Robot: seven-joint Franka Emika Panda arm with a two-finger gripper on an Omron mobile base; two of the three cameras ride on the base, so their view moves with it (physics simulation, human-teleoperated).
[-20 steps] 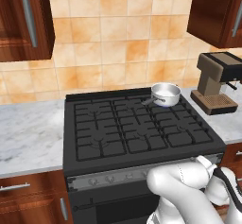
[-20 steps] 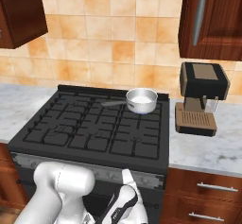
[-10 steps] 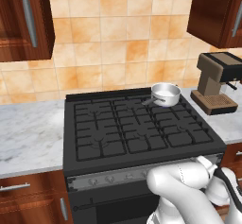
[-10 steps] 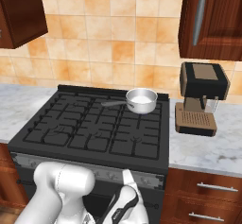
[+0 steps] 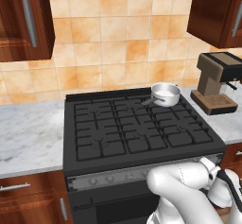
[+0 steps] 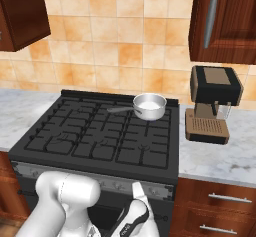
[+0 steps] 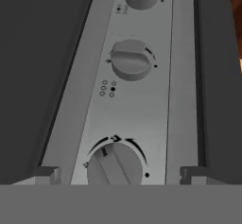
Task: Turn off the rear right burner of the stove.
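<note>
Biggest risk I see: grabbing the wrong knob. In the hand view three near-identical round knobs run along the stove's grey front strip, and the nearest knob sits right between the end effector's two fingertips, which are spread wide on either side of it and holding nothing yet. Its pointer sits at a slant while the middle knob above it lies level, so my guess is the near one is the one turned on, but the little burner diagrams are too small to be sure. The other worry is closing off-centre and slipping on the smooth cap, so it only turns partway and the flame stays lit. The rear right burner is up at the back right of the cooktop under a small silver saucepan, well apart from the end effector, which is down low at the front edge. A coffee machine stands on the surface to the right, out of the way.
</note>
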